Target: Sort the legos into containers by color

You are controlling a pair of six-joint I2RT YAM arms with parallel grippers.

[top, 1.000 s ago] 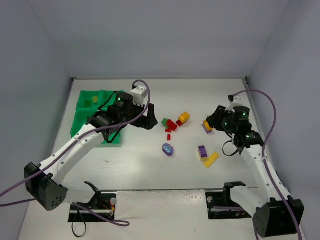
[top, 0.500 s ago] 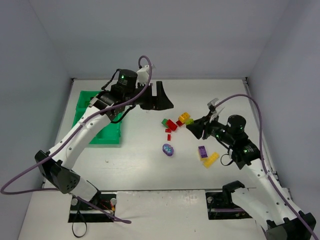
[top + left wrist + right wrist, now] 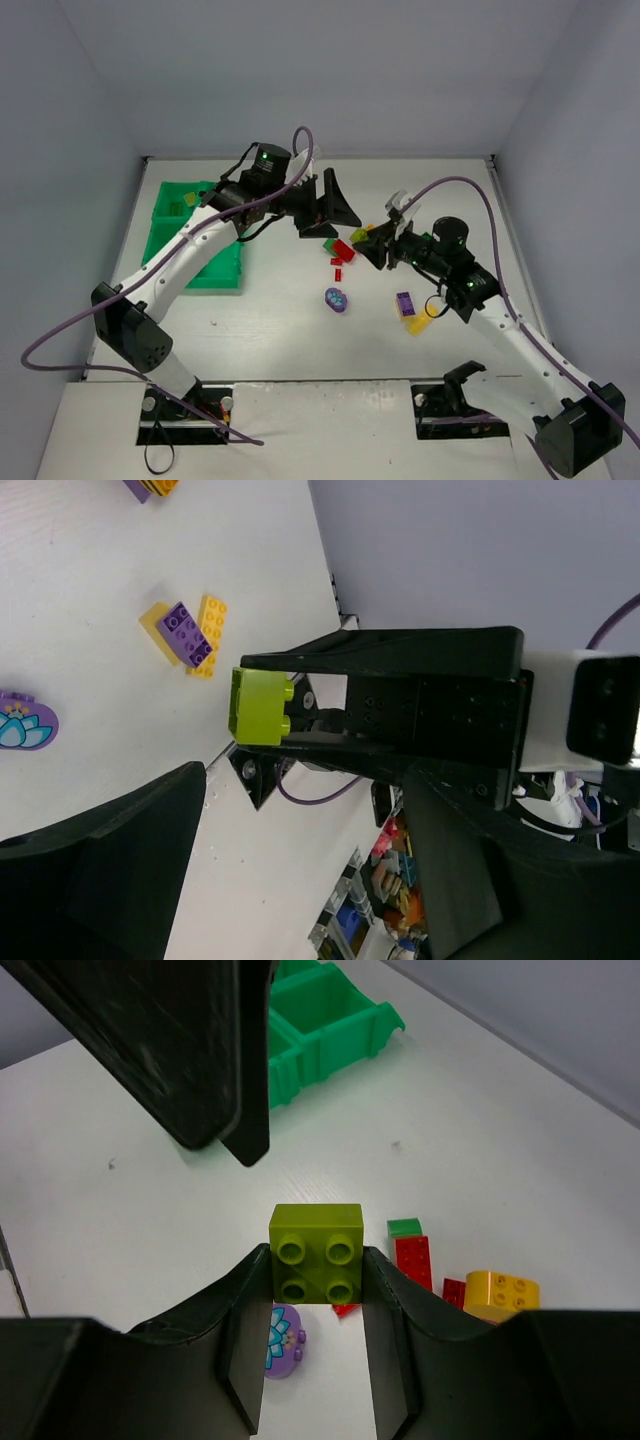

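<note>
my right pincer grips a lime brick facing the wide-open left pincer; releasing early would drop it on the desk.

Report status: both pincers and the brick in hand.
Right pincer shut on lime brick, held aloft. Left pincer open, empty, facing it. Left pincer sits between brick and tray.

A lime brick, a red brick, an orange-yellow brick, a bright green tray, and a purple oval piece patterned with a pale-blue flower.
</note>
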